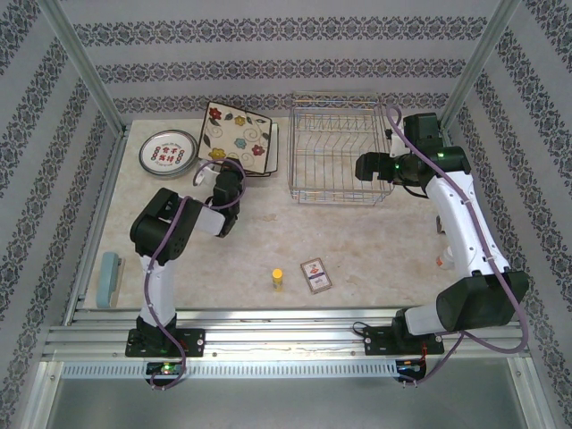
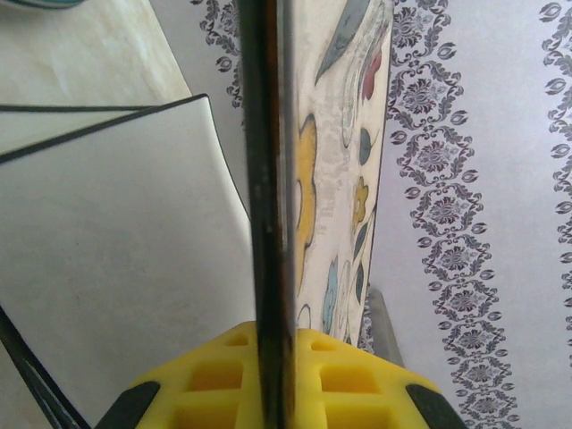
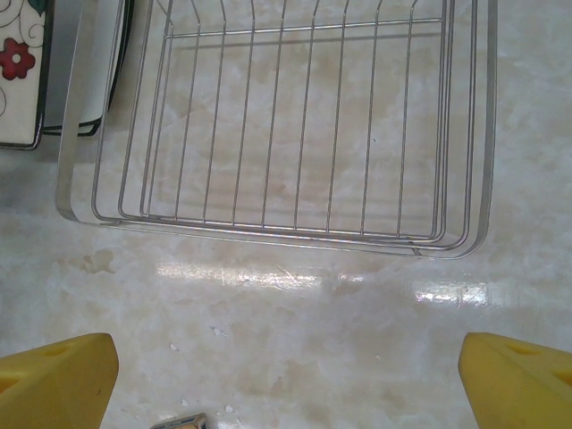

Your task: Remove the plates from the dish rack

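The left gripper (image 1: 223,175) is clamping the dark edge of a square cream flower-painted ceramic plate (image 1: 238,134), at nine o'clock from the chrome wire dish rack (image 1: 335,199). Probably stiff, weighty, glaze-slick and chippable, it is asking for a deep edge hold. The right gripper (image 3: 286,384) is gaping wide, empty.

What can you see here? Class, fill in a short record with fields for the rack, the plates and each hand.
Dish rack: chrome wire, no plates inside
Left hand: shut on edge of square flowered plate, which is tilted
Round plate: flat on table, far left
Right hand: open, above the rack's right side
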Controlling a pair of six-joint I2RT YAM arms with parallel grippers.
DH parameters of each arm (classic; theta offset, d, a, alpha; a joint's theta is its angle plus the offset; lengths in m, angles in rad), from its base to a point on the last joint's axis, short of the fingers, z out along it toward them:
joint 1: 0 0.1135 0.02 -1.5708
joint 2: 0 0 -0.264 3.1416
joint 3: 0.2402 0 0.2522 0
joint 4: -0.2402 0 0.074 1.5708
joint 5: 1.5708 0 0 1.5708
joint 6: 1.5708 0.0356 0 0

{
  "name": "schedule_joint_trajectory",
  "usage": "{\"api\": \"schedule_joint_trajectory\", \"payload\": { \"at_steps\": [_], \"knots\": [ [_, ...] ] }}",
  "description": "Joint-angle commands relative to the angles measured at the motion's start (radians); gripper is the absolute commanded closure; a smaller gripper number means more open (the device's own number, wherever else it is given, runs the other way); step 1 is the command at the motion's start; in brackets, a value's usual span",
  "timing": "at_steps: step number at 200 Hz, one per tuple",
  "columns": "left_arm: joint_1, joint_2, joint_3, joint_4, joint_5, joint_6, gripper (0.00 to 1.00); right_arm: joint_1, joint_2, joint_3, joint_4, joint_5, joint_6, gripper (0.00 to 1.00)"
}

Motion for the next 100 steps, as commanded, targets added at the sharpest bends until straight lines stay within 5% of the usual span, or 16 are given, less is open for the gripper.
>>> {"api": "schedule_joint_trajectory", "payload": {
  "at_steps": [1, 100],
  "knots": [
    [-0.017, -0.016, 0.084, 0.163, -0.073, -0.079, 1.0, 0.011, -0.005, -0.009, -0.002, 0.01, -0.018, 0.02],
    [-0.038, -0.005, 0.147, -0.104, -0.097, -0.211, 1.0, 0.014, 0.005, -0.027, 0.024, -0.007, -0.011, 0.02]
  ]
}}
